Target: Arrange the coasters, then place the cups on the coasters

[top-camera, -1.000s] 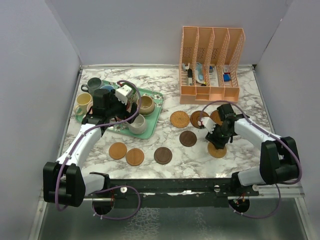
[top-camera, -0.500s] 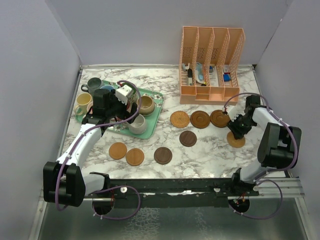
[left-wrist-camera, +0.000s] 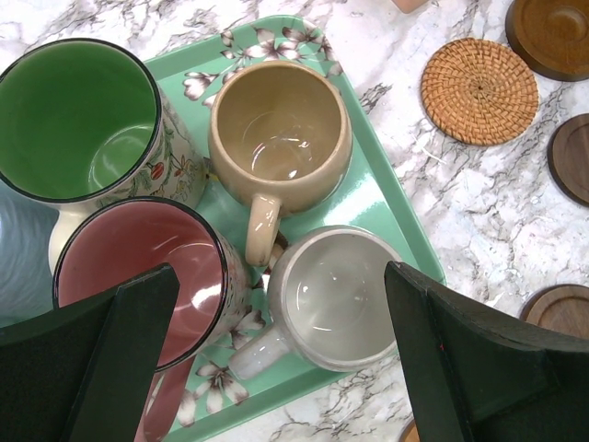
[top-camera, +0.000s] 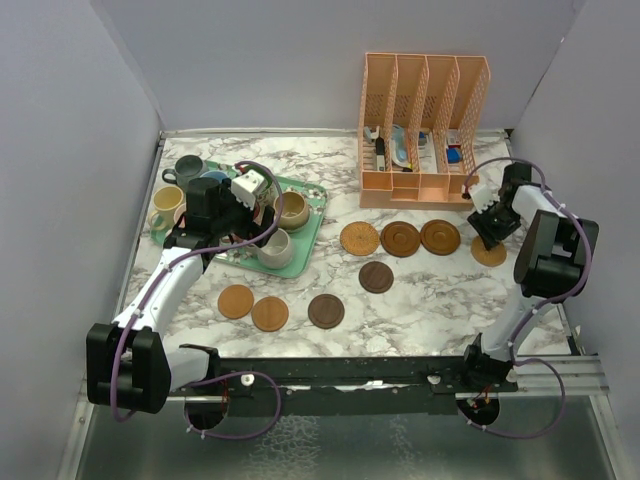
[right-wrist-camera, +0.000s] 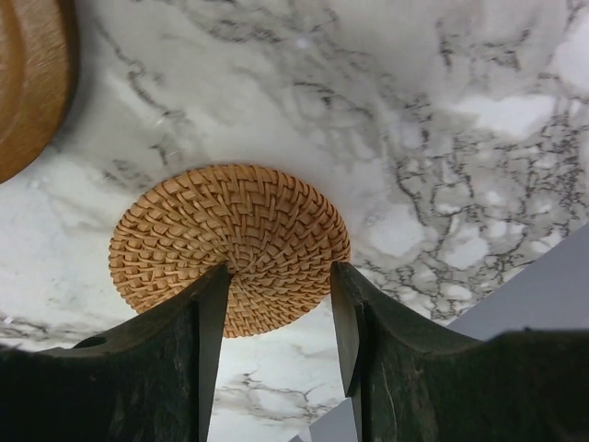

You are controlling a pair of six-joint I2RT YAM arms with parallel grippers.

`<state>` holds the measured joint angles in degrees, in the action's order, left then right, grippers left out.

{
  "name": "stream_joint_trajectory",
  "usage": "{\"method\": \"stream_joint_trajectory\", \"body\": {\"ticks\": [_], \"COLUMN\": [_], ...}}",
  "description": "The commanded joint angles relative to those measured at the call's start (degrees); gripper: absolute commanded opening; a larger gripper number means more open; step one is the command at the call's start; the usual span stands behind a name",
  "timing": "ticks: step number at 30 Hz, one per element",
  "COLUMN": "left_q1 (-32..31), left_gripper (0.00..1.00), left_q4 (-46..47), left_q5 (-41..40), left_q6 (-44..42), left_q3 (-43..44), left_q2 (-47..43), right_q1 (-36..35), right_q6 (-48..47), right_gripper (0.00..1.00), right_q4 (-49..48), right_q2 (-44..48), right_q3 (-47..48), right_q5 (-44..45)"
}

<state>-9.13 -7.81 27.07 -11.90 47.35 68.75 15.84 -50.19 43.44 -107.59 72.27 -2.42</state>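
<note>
Several round coasters lie on the marble: three in a row (top-camera: 400, 239), a dark one (top-camera: 376, 277) in front of it, three more (top-camera: 270, 314) nearer the front. A woven coaster (right-wrist-camera: 230, 239) lies flat at the row's right end. My right gripper (right-wrist-camera: 276, 276) is over its back part, jaws partly apart, fingertips (right-wrist-camera: 213, 281) on the weave. My left gripper (left-wrist-camera: 281, 276) hangs wide open above the cups on the mint tray (left-wrist-camera: 405, 239): green (left-wrist-camera: 78, 120), tan (left-wrist-camera: 281, 129), grey-white (left-wrist-camera: 336, 290), maroon (left-wrist-camera: 138, 267). A yellow cup (top-camera: 167, 205) and a dark teal cup (top-camera: 188, 168) stand on the left end of the tray.
A peach file organiser (top-camera: 425, 120) holding small items stands at the back, just behind the coaster row. The grey right wall (right-wrist-camera: 534, 304) is close beside the right gripper. Walls close the table at the left and back too.
The right gripper swung right and toward the back, and the woven coaster went with it from the front of the row to its right end. The left arm stayed still.
</note>
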Motion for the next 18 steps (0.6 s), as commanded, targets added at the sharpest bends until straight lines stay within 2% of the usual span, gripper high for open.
{"method": "stream_joint_trajectory", "body": {"ticks": [1,7,18], "left_q1": [-0.19,-0.24,-0.31], "left_gripper": [0.99,0.99,0.99], "left_q4": [0.69,0.67,0.47], "left_q5": [1.09,1.6,1.88], "left_q6": [-0.95,-0.77,-0.58], "left_q3": [1.34,1.51,1.69], "left_q2": [0.2,0.93,0.95], "right_q1": [0.69,0.52,-2.29], "right_q6": [2.51,6.51,10.2], "right_gripper": [0.48,0.47,0.45], "right_q4": [-9.29,-4.08,-6.49], "right_q2": [-8.01,-9.17,-10.44], "right_q3": [0.39,3.53,2.21], "right_q5": [-3.0,-14.75,-15.28]}}
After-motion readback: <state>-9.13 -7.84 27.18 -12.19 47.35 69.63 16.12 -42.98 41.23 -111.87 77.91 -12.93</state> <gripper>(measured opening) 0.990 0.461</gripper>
